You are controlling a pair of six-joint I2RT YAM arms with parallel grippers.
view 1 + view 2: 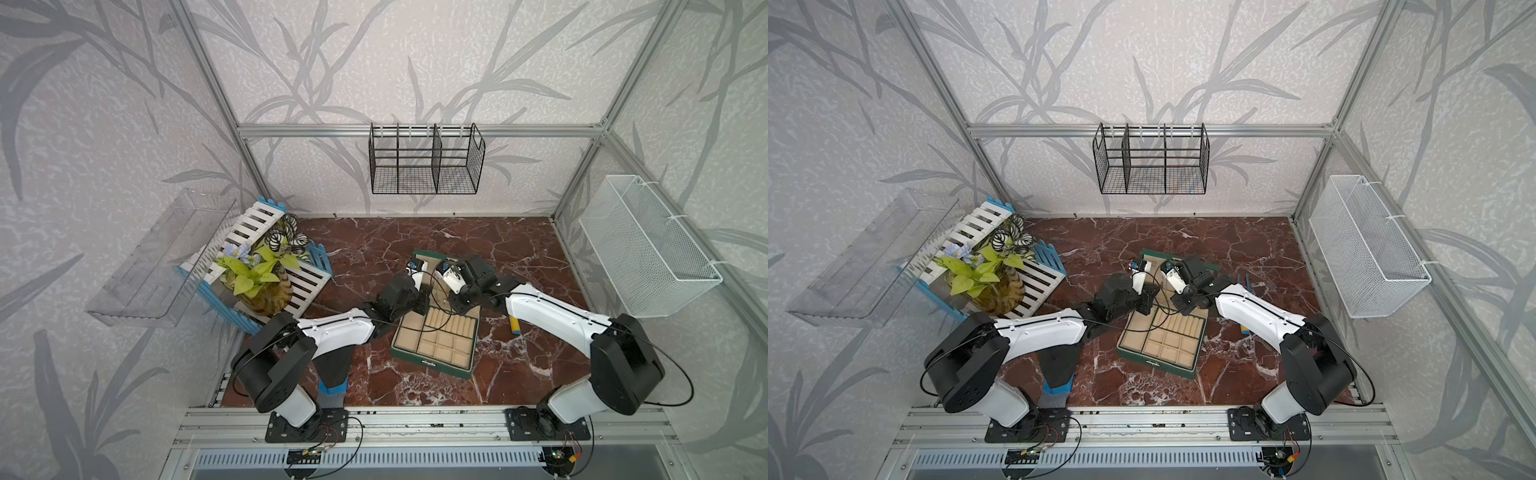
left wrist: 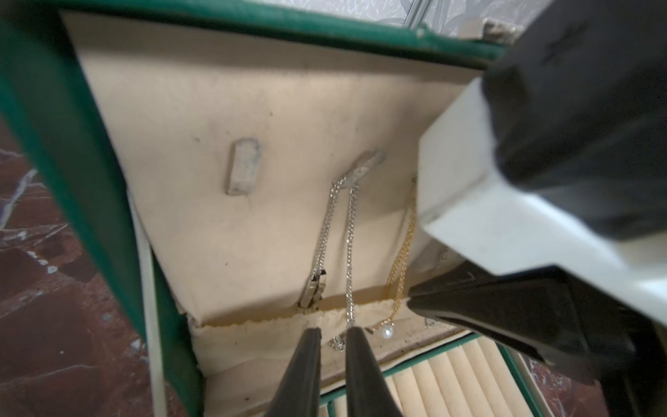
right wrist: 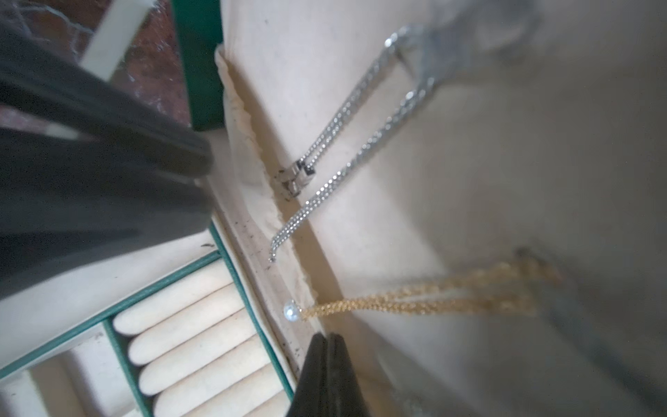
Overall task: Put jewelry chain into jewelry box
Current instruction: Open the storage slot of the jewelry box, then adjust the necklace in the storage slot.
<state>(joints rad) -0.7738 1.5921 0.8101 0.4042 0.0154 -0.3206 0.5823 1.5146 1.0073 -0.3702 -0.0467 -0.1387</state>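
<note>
Two chains hang inside the raised lid of the open jewelry box (image 1: pixel 432 365), which sits just below the centre of both top views on the marble table (image 1: pixel 415 237). A silver chain (image 2: pixel 349 252) is looped over a lid hook (image 2: pixel 362 169), and a gold chain (image 3: pixel 397 303) with a pearl (image 3: pixel 290 311) hangs beside it. The left gripper (image 2: pixel 334 335) has its jaws slightly spread, with the silver chain's loose tail lying in the gap. Whether the tail is actually pinched is unclear. The right gripper (image 3: pixel 327 341) has its jaws pressed together with nothing visible between them, its tip just beside the pearl. The work now looks like tucking the dangling ends into the gathered pocket (image 2: pixel 274 339) along the lid's lower edge. To do that well, the left jaws should close on the tail low down and guide it behind the pocket's edge without tugging the loop off its hook. The other arm should stay clear of the gold chain. From above, both arms cover the lid's inside, so neither chain shows in the top views. The gold chain's hook is hidden behind the right arm in the left wrist view and blurred in the right wrist view. A second hook (image 2: pixel 243 168) stands bare.
</note>
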